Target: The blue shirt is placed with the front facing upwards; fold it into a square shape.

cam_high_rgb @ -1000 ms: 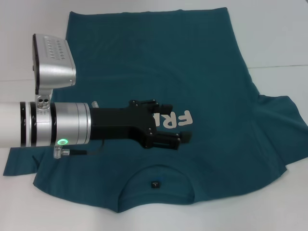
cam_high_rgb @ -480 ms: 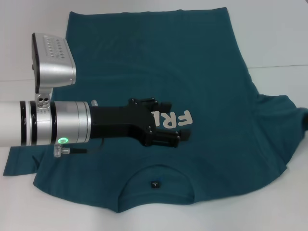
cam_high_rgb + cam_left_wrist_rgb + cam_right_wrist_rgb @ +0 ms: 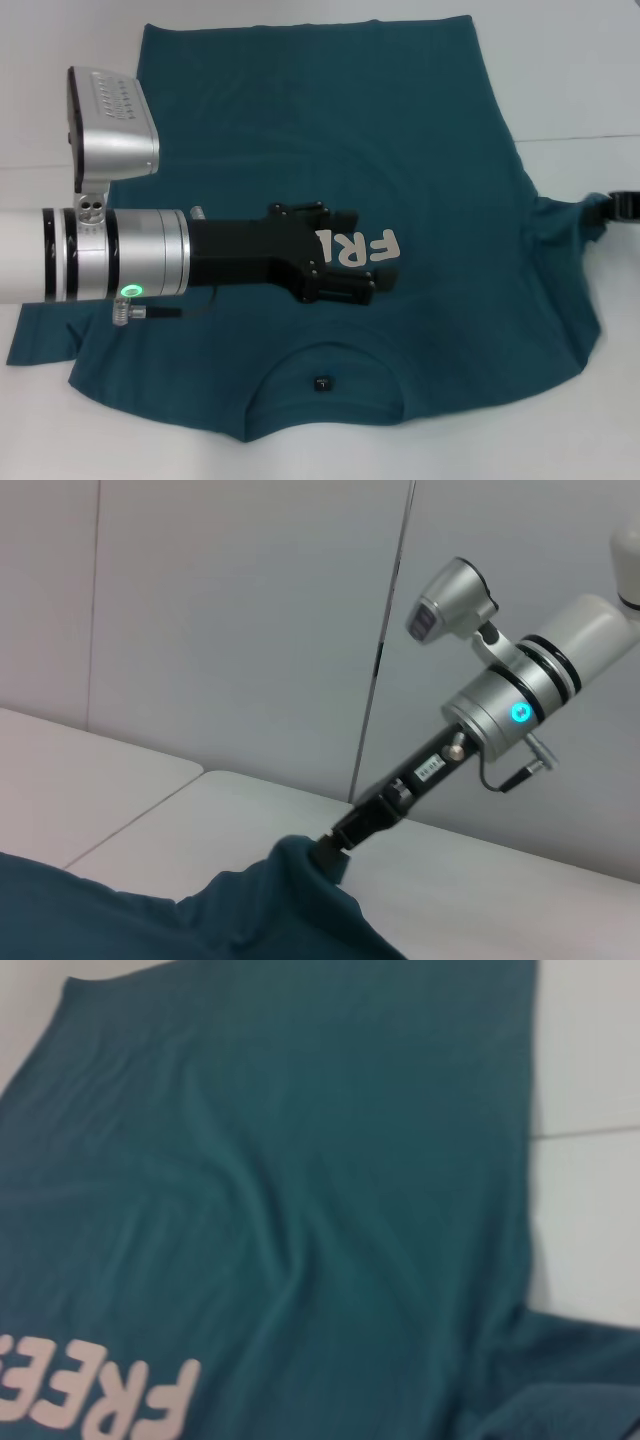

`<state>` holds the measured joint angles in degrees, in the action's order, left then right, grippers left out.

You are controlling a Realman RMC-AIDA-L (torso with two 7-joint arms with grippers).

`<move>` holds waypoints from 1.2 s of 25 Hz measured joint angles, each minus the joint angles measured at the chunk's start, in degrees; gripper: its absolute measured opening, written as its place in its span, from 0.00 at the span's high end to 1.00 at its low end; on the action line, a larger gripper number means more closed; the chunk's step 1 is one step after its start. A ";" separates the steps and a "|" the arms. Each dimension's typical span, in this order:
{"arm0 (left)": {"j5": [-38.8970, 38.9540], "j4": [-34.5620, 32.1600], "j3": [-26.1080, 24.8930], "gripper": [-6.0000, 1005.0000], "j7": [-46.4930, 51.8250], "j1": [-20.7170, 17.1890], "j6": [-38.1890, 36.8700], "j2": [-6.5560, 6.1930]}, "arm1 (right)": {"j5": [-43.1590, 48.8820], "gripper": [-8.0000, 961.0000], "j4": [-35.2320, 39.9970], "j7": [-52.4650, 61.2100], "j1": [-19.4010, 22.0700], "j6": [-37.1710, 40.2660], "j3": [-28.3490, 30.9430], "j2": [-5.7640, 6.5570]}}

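Right gripper (image 3: 330,848) grasping blue shirt (image 3: 330,130) sleeve; left gripper (image 3: 345,285), state unclear, covering chest letters

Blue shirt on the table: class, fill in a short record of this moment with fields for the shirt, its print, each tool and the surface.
Shirt: blue shirt spread front up, collar toward the robot
Print: cream letters, partly hidden by the left arm
Left tool: left tool over the chest
Right tool: right tool at the bunched right sleeve, sleeve lifted
Surface: white table
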<state>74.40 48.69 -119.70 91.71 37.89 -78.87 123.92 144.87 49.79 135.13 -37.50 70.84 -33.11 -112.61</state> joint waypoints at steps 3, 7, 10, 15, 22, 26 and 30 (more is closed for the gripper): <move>0.02 0.00 0.00 0.11 0.01 0.15 0.03 0.00 | -0.02 0.95 -0.50 -0.31 -1.62 -0.43 -0.37 -0.42; 0.04 0.00 0.00 0.11 0.04 0.17 0.03 0.00 | -0.01 0.95 -0.59 -0.34 -2.89 -1.23 -2.41 -1.16; 0.04 0.00 -0.07 0.11 0.06 0.12 0.03 0.00 | -0.05 0.94 -0.61 -0.13 -3.57 -1.51 -3.77 -1.73; 0.04 0.00 -0.18 0.11 0.00 -0.01 0.03 0.00 | -0.06 0.94 -0.69 -0.07 -4.49 -1.51 -5.79 -2.55; 0.04 -0.02 -0.16 0.11 -0.19 -0.02 0.03 0.00 | 0.22 0.94 -2.55 -0.13 -5.79 -1.88 -7.66 -3.20; 0.04 -0.06 -0.08 0.11 -0.21 -0.03 0.03 0.01 | 0.24 0.94 -3.57 -0.01 -6.43 -2.80 -9.96 -3.15; 0.05 -0.09 -0.03 0.11 -0.22 -0.13 0.03 0.06 | 0.24 0.93 -4.59 0.02 -7.17 -3.04 -10.83 -3.21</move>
<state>74.46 48.61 -119.73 91.49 37.77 -78.83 123.99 145.11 45.19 135.16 -44.67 67.80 -43.94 -115.82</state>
